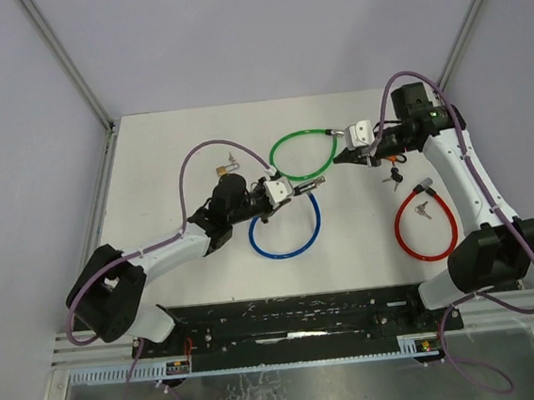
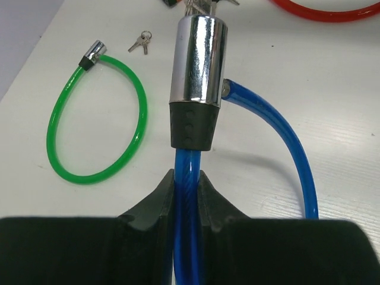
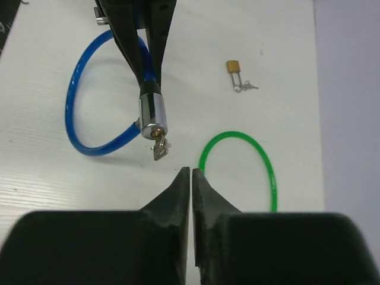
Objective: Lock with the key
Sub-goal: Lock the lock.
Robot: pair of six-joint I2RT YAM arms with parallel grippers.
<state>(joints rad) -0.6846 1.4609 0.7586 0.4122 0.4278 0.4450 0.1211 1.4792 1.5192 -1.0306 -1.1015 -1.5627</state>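
Blue cable (image 2: 187, 163) tight between left jaws — right jaws fully closed.

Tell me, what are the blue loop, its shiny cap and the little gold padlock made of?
The blue cable looks like glossy, slightly translucent plastic sheathing; a twisted core shows faintly through. Its lock cylinder seems polished, chrome-plated metal: it mirrors its surroundings. The small padlock looks like brass by its yellow-gold colour, though too small to be sure.

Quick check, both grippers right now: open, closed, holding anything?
Left gripper: closed on the blue cable lock, just below its metal barrel.
Right gripper: closed, empty; the key sits in the barrel ahead of its tips.
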